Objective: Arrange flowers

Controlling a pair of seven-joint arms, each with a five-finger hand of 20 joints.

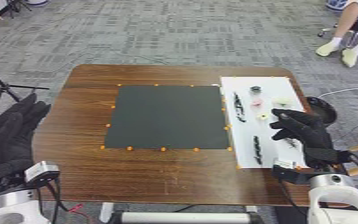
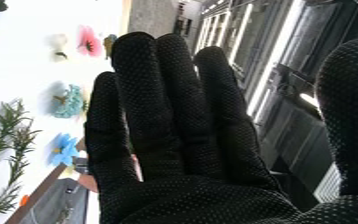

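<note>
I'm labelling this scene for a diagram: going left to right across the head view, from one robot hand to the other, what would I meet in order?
Left hand → dark square mat → far dark sprig → pink flower → right hand.

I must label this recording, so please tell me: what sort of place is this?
Probably a robotics lab or workroom: the robot's gloved right hand is at a wooden table with small flowers, and a black stand is on the grey floor.
</note>
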